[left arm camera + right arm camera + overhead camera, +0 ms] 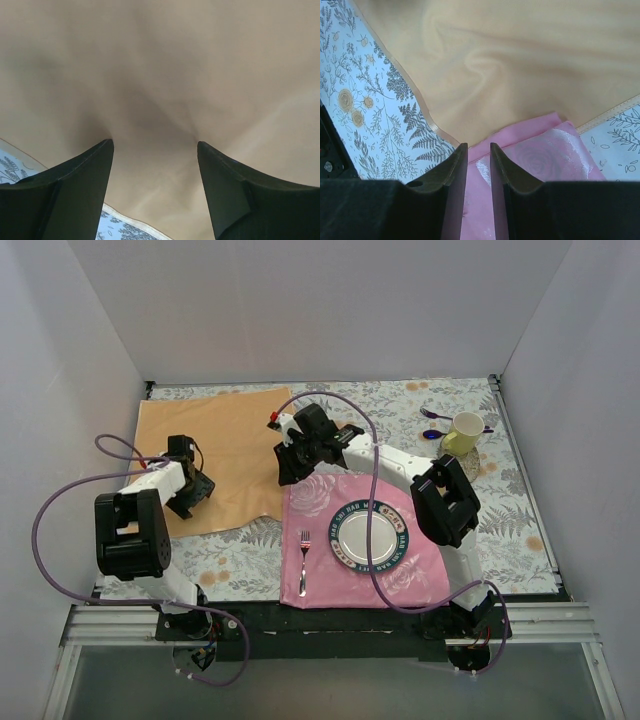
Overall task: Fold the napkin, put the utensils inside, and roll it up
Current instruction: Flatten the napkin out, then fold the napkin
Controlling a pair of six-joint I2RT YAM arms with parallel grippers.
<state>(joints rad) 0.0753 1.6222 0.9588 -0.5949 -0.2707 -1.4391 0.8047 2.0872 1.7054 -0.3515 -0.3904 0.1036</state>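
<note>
The peach-gold napkin (235, 440) (160, 65) (520, 60) lies spread flat on the back left of the table. My left gripper (198, 487) (155, 142) hovers low over the napkin's left part with its jaws wide open and only cloth below them. My right gripper (287, 470) (479, 145) sits at the napkin's right front edge, where it meets the corner of the pink mat (420, 575) (535, 155). Its jaws stand a narrow gap apart with nothing between them. One slim fork (303, 562) with dark tines lies on the mat; no other utensils lie there.
A round plate (372, 537) sits on the pink rose-printed mat, right of the fork. A yellow mug (465, 432) and purple spoons (434, 416) stand at the back right. A floral tablecloth (240, 560) covers the table, and white walls close it in on three sides.
</note>
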